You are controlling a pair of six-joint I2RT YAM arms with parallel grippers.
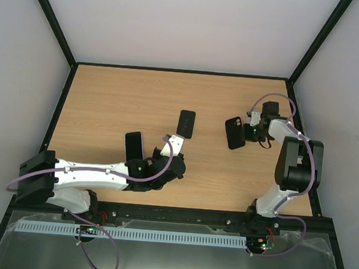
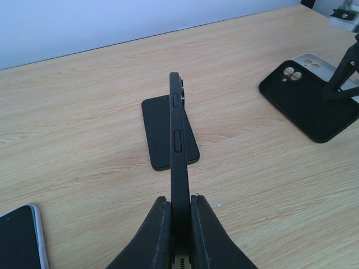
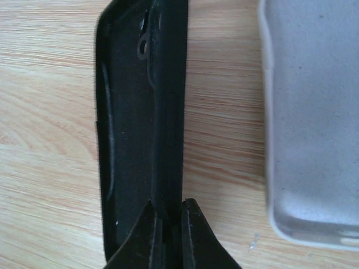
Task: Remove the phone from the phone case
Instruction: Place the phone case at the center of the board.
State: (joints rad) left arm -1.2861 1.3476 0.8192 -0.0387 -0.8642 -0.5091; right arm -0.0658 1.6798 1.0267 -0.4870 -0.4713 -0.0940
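My left gripper [image 2: 179,197] is shut on the lower end of the phone [image 2: 178,140]. The phone is black, held edge-on and upright above the table, with its side buttons and lens bump facing the camera. The pale lavender phone case [image 3: 314,112] lies empty on the table at the right; it also shows in the left wrist view [image 2: 318,63]. My right gripper [image 3: 167,202] is shut on the rim of a black soft shell [image 3: 134,123] with camera cut-outs, right beside the pale case. The shell also shows in the top view [image 1: 234,132].
A black phone [image 2: 160,131] lies flat on the table just beyond the held phone, near the middle [image 1: 186,124]. Another black phone with a pale rim [image 2: 19,238] lies to the left of my left gripper [image 1: 132,146]. Walls close in the table on three sides.
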